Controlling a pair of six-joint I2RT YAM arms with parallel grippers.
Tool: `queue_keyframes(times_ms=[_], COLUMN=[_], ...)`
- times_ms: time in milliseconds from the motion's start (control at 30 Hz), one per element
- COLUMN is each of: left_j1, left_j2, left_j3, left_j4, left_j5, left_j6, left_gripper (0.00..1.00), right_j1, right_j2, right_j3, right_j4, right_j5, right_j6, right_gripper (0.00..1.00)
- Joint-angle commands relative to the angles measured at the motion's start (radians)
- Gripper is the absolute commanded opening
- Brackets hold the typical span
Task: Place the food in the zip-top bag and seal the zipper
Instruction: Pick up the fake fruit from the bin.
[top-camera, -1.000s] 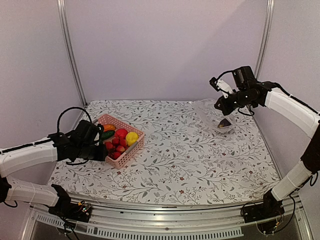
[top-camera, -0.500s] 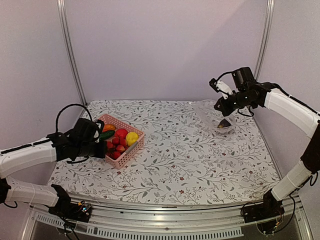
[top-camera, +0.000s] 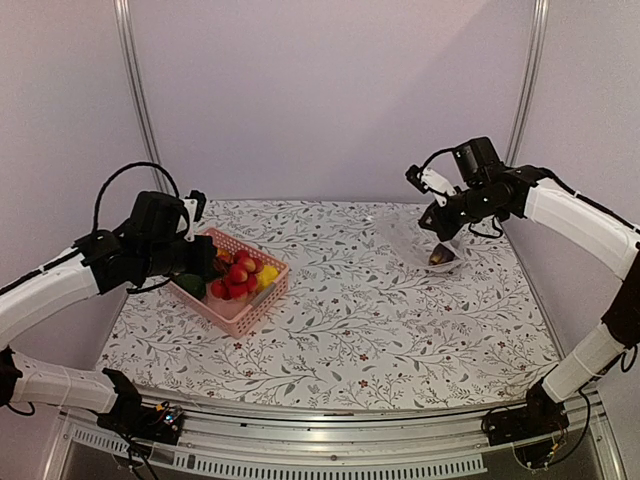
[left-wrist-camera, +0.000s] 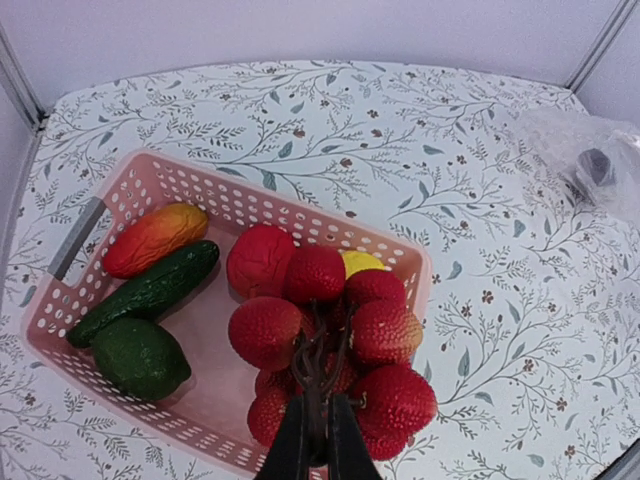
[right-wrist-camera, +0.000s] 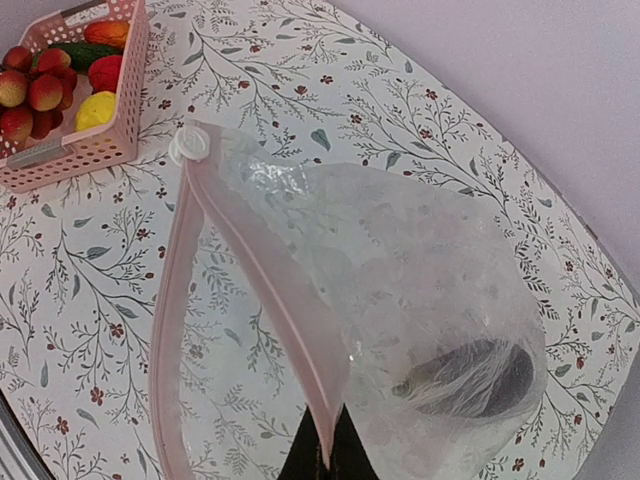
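Observation:
My left gripper (left-wrist-camera: 318, 440) is shut on the dark stem of the bunch of red balls (left-wrist-camera: 340, 335) and holds it just above the pink basket (left-wrist-camera: 120, 190); the gripper (top-camera: 207, 272) and bunch (top-camera: 236, 281) also show in the top view. My right gripper (right-wrist-camera: 326, 455) is shut on the pinkish zipper strip (right-wrist-camera: 265, 270) of the clear zip-top bag (right-wrist-camera: 400, 290), holding its mouth open above the table. The dark purple eggplant (right-wrist-camera: 470, 378) lies inside the bag. In the top view the right gripper (top-camera: 440, 215) holds the bag (top-camera: 425, 240) at the back right.
In the basket lie an orange-red piece (left-wrist-camera: 153, 238), a green cucumber (left-wrist-camera: 150, 292), a dark green fruit (left-wrist-camera: 140, 357), a red piece (left-wrist-camera: 258, 258) and a yellow piece (left-wrist-camera: 360, 262). The flowered tablecloth (top-camera: 380, 310) stretches between basket and bag. Metal posts stand at the back corners.
My left arm has risen and lifted the bunch of red balls out of the basket. My right gripper with the bag has shifted slightly left.

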Motion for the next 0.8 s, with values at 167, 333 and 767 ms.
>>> queue_keyframes(times_ms=[167,333,767], left_j1=[-0.053,-0.12,-0.312], left_j2=[-0.032,-0.048,-0.011], left_j3=[0.19,0.207,0.316], left_j4=[-0.02,0.069,0.348], left_j5=[0.076,0.106,0.299], left_j6=[0.02,0.008,0.024], left_gripper=[0.0,0.0,0.0], right_j1=[0.111,0.138,0.186], right_j2=[-0.016,0.017,0.144], right_j3=[0.05,0.136,0.326], right_j4=[-0.09,-0.151,-0.249], right_j5=[-0.046,-0.131,-0.154], right_j6=[-0.035,-0.013,0.001], right_gripper=[0.0,0.0,0.0])
